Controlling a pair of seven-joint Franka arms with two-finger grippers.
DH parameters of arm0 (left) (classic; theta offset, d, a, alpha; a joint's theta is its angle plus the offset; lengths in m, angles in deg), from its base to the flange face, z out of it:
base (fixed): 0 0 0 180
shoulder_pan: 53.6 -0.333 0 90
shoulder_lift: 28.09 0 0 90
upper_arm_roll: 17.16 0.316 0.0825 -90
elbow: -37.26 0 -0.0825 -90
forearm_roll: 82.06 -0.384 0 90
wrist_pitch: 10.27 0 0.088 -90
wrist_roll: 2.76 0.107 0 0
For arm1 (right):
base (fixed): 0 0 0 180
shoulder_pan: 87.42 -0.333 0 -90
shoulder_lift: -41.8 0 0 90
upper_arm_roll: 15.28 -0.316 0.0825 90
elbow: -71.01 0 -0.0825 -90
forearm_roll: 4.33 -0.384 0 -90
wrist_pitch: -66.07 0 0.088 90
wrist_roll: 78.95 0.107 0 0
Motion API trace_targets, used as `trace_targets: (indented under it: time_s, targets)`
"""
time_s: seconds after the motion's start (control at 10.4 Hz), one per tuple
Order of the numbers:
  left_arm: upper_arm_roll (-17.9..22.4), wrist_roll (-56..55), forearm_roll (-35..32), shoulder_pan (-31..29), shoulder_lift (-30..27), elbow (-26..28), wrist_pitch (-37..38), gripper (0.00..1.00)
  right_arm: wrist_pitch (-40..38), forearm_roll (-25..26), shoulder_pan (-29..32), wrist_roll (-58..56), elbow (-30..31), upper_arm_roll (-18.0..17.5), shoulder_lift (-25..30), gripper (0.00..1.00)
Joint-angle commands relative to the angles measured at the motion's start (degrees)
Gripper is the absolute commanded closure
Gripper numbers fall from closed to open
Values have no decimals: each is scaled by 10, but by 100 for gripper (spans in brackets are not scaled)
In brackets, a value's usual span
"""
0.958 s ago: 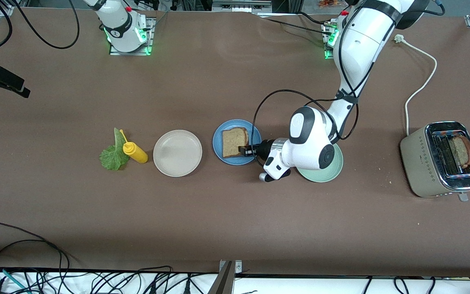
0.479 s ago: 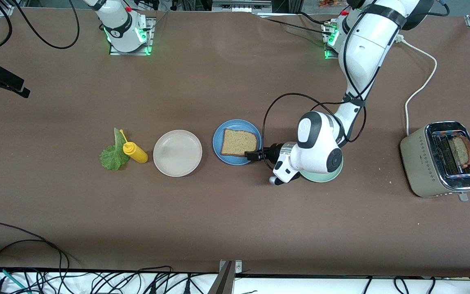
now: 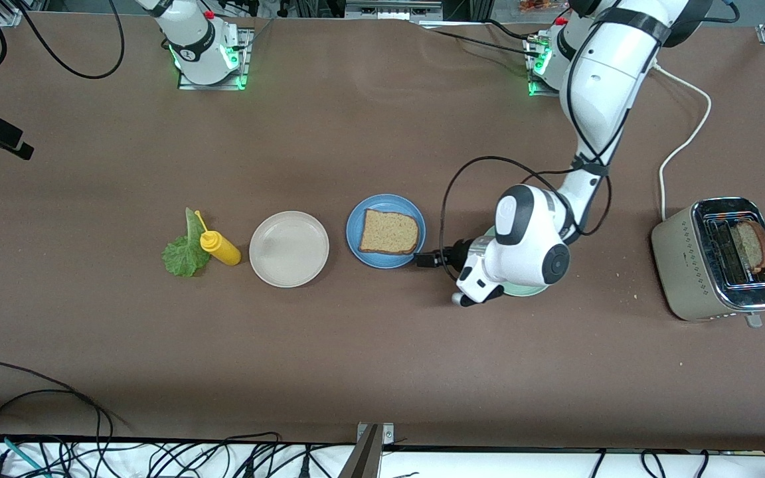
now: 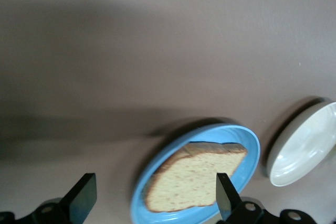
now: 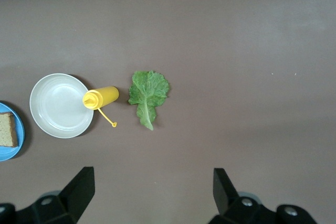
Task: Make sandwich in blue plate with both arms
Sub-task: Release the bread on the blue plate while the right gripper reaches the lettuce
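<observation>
A single bread slice (image 3: pixel 389 232) lies flat in the blue plate (image 3: pixel 356 247); the left gripper (image 3: pixel 424 259) sits just beside that plate's rim toward the left arm's end, fingers spread and holding nothing. The right gripper (image 5: pixel 149 192), also spread and empty, waits high over the table, with the lettuce leaf (image 5: pixel 148 95) and yellow squeeze bottle (image 5: pixel 101 97) below it.

Three plates: blue plate (image 3: pixel 353 226), beige plate (image 3: pixel 289 249), mint plate (image 3: pixel 528 289), mostly hidden. Two bread slices: one on the blue plate (image 3: pixel 389 232), one in toaster (image 3: pixel 752 243). One toaster (image 3: pixel 688 259), one lettuce leaf (image 3: pixel 183 252), one yellow bottle (image 3: pixel 220 248). Two arms, probably more cables than countable.
</observation>
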State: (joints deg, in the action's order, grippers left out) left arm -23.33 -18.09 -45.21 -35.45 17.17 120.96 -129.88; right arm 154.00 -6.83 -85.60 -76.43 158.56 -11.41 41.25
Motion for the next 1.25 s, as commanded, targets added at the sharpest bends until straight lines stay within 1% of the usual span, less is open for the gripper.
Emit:
trace_targets:
  time_s: [0.0, 0.29, 0.38, 0.48, 0.57, 0.67, 0.86, 0.96, 1.05, 1.15]
  targets:
    - [29, 1, -84, -34, -84, 13, 85, 0, 0, -1, 0, 1, -27, -4, -13, 0]
    - [31, 2, -163, -122, -143, 13, 156, 0, -9, -2, -1, -2, -27, -3, -14, 0]
    - [40, 6, -185, -143, -162, 13, 183, 0, -13, 0, -2, -1, -25, -4, -14, 0]
    - [55, 40, -209, -148, -180, 12, 213, 0, -14, -2, -2, 0, -22, -4, -23, 0]
    - [79, 96, -233, -146, -199, 12, 236, 0, -14, -5, -2, 1, -20, -4, -47, 0]
    - [104, 145, -244, -144, -221, 13, 246, 0, -14, -8, -2, 4, -20, -4, -72, 0]
    - [159, 214, -269, -128, -270, 14, 266, 0, -13, -8, -4, 4, -20, -5, -103, 0]
    - [173, 251, -302, -114, -305, 21, 277, 0, -8, -7, -4, 3, -19, -5, -124, 0]
    - [172, 262, -339, -110, -338, 32, 283, 0, -2, -1, -9, 3, -19, -6, -146, 0]
    - [167, 260, -357, -110, -361, 36, 292, 0, 8, -1, -17, 3, -10, -6, -165, 0]
